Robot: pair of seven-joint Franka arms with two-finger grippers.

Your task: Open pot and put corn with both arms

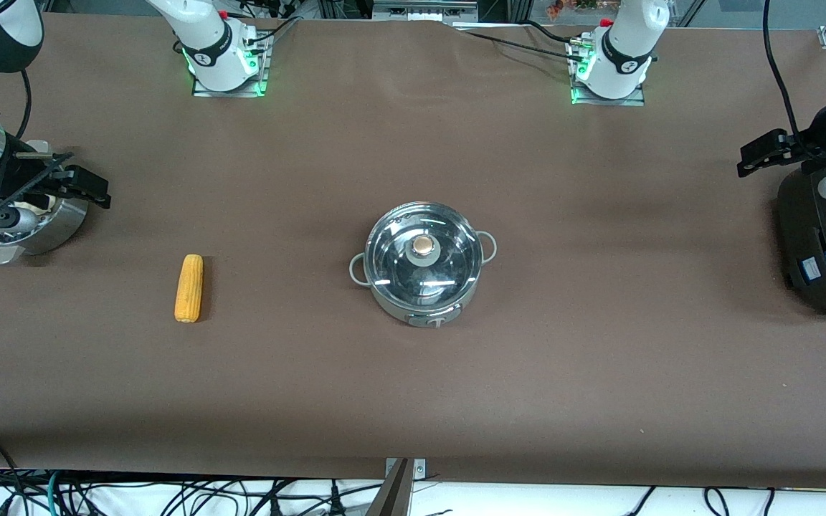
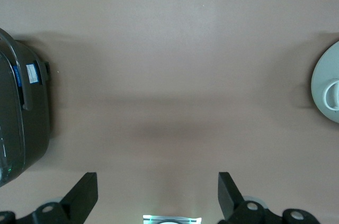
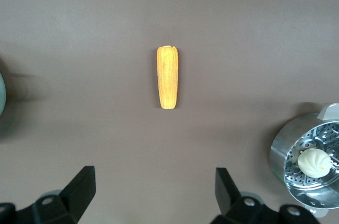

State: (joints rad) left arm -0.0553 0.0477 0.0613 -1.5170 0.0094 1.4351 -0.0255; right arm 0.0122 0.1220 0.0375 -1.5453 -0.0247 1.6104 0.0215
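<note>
The steel pot [image 1: 424, 287] stands mid-table with its glass lid [image 1: 449, 269] on and the copper-tan knob [image 1: 424, 246] on top. Its edge shows in the left wrist view [image 2: 329, 89]. The corn [image 1: 188, 288] lies on the table toward the right arm's end, apart from the pot; it also shows in the right wrist view [image 3: 168, 77]. My right gripper [image 1: 90, 188] is open and empty, up over the steamer bowl's edge; its fingers [image 3: 82, 188] frame bare table. My left gripper [image 1: 761, 154] is open and empty, beside the black cooker; its fingers [image 2: 87, 192] frame bare table.
A perforated steel steamer bowl [image 1: 51, 226] with a white bun [image 3: 314, 162] stands at the right arm's end. A large black cooker [image 1: 822, 244] stands at the left arm's end and shows in the left wrist view [image 2: 21, 113]. Brown cloth covers the table.
</note>
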